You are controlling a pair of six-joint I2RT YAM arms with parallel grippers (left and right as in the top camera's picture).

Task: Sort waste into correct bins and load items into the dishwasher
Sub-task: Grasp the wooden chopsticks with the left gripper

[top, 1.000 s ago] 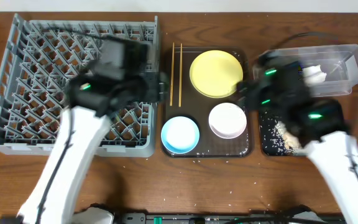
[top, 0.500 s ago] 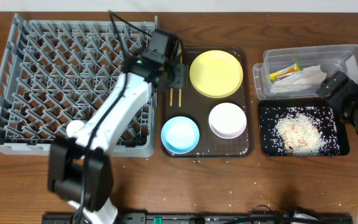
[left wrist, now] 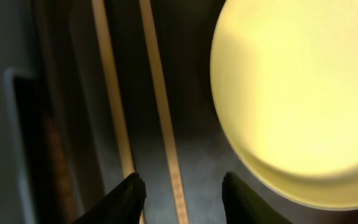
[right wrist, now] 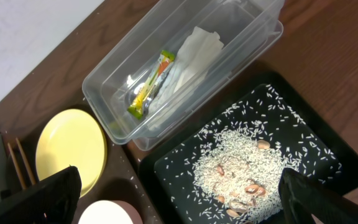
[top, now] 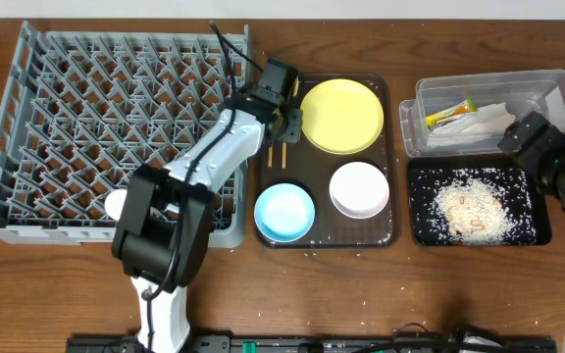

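Note:
Two wooden chopsticks (left wrist: 160,106) lie on the brown serving tray beside the yellow plate (top: 340,116). My left gripper (left wrist: 182,186) hangs low over them, open, one stick between its fingers and the other running under the left fingertip (left wrist: 132,190). The blue bowl (top: 284,212) and white bowl (top: 359,189) sit on the same tray. A white cup (top: 117,203) rests in the grey dishwasher rack (top: 67,108). The clear tub (top: 547,88) holds the wrapper (right wrist: 148,84) and napkin (right wrist: 188,53). Rice scraps (right wrist: 241,165) fill the black tray (top: 420,230). My right gripper (right wrist: 185,199) is wide open and holds nothing.
The brown serving tray (top: 392,235) lies between the rack and the bins. The wooden table in front of it is clear. My right arm (top: 557,167) stands at the table's right edge, beside the two bins.
My left arm has swung from above the rack to the chopsticks and its jaws have narrowed. My right arm has drawn back from the bins to the right edge and opened wider.

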